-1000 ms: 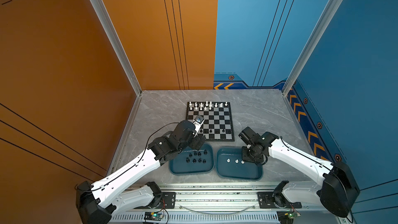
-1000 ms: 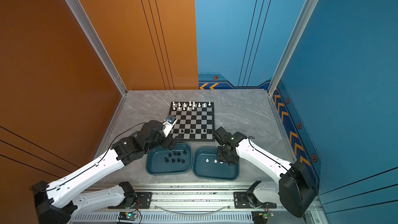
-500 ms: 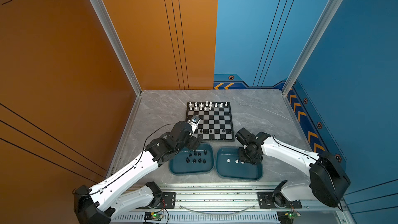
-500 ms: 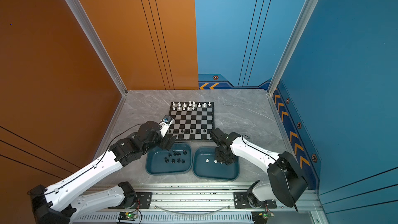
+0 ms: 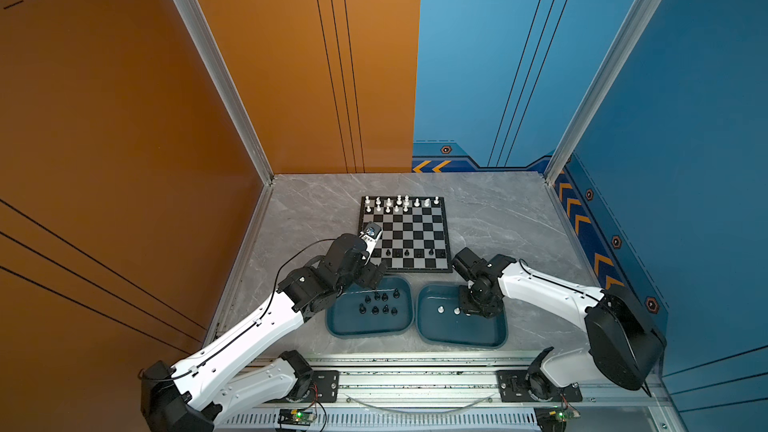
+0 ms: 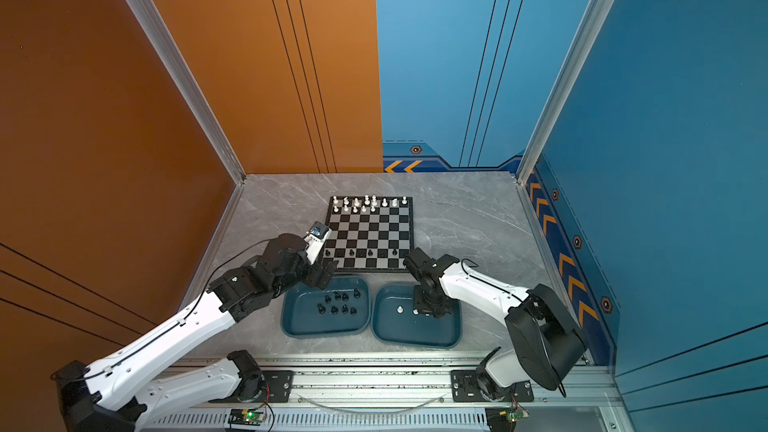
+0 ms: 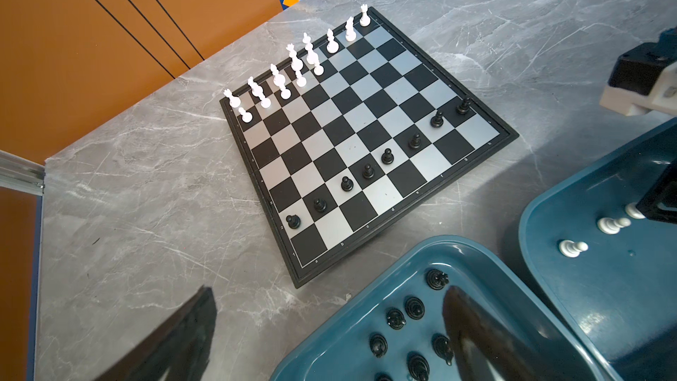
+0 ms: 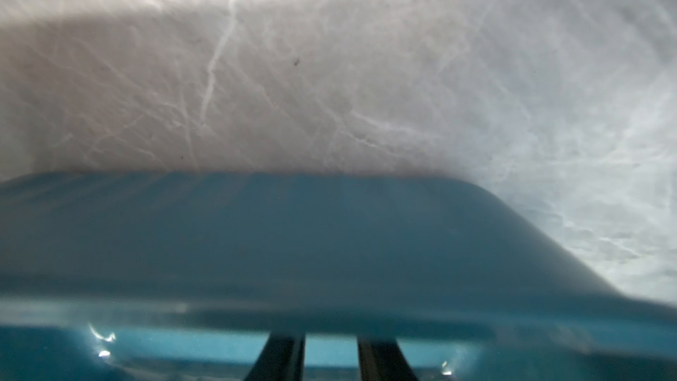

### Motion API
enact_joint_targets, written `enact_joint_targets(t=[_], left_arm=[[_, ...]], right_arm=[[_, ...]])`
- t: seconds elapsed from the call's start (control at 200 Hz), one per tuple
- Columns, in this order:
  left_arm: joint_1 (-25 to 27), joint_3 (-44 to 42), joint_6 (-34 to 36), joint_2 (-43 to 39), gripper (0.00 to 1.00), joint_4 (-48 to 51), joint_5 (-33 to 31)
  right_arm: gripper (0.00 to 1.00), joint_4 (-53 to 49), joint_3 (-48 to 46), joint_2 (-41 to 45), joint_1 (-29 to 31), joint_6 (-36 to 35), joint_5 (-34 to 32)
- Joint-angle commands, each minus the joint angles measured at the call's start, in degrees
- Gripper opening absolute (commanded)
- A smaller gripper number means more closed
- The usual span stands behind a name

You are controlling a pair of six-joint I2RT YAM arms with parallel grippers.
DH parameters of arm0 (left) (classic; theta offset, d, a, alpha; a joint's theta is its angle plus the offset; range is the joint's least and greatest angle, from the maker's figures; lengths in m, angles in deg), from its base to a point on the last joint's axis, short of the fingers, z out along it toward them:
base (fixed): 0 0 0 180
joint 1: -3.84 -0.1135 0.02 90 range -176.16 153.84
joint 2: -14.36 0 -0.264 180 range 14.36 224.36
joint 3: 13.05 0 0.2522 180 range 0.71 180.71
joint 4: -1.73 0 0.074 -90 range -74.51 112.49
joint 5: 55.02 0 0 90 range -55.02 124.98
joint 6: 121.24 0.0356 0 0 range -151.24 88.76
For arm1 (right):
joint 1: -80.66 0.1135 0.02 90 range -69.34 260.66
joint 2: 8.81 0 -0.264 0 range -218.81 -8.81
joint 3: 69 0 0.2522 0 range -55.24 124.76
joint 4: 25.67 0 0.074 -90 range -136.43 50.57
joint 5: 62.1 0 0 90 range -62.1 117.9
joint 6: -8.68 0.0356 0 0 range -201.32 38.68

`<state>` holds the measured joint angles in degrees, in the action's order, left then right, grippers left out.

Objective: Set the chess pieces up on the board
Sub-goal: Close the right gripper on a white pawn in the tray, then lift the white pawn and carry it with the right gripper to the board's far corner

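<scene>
The board (image 5: pixel 409 234) lies mid-table, also seen in the left wrist view as the board (image 7: pixel 366 133). White chess pieces (image 5: pixel 399 203) fill its far rows and a row of black pawns (image 5: pixel 407 252) stands near its front. More black pieces (image 5: pixel 376 303) stand in the left teal tray (image 5: pixel 345 326). A few white pieces (image 5: pixel 440 308) lie in the right teal tray (image 5: pixel 461 334). My left gripper (image 5: pixel 372 276) hangs wide open over the left tray's far edge, holding nothing. My right gripper (image 5: pixel 471 311) is down inside the right tray beside a white piece (image 7: pixel 633 210). Its fingers (image 8: pixel 282 357) stand close together with their tips hidden.
Orange and blue walls enclose the grey marble table (image 5: pixel 498 218) on three sides. The two trays sit side by side between the board and the metal rail (image 5: pixel 415 371) at the front. Bare marble lies left and right of the board.
My right gripper has sunk into the right tray and its fingers have narrowed. My left gripper has barely moved, still open.
</scene>
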<state>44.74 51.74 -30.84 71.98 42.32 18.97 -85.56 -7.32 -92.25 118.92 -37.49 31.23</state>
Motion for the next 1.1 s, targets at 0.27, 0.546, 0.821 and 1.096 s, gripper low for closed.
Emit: enact_joint_targets(t=[0.27, 0.546, 0.821, 1.096], left_arm=[[-1.4, -1.5, -0.4, -1.2, 0.98, 0.7, 2.4], [-2.7, -2.4, 0.3, -1.6, 0.98, 0.4, 3.3], [-4.1, -3.2, 0.7, -2.7, 0.98, 0.2, 4.3], [-5.3, -4.4, 0.5, -4.5, 0.97, 0.0, 4.8]], right_arm=[[0.22, 1.2, 0.2, -2.3, 0.4, -0.7, 1.1], [0.17, 0.8, 0.7, -3.0, 0.6, -0.3, 0.5], [0.12, -1.1, 2.4, -4.1, 1.4, -0.3, -0.8], [0.1, -7.6, 6.4, -0.8, 1.6, -0.5, -3.1]])
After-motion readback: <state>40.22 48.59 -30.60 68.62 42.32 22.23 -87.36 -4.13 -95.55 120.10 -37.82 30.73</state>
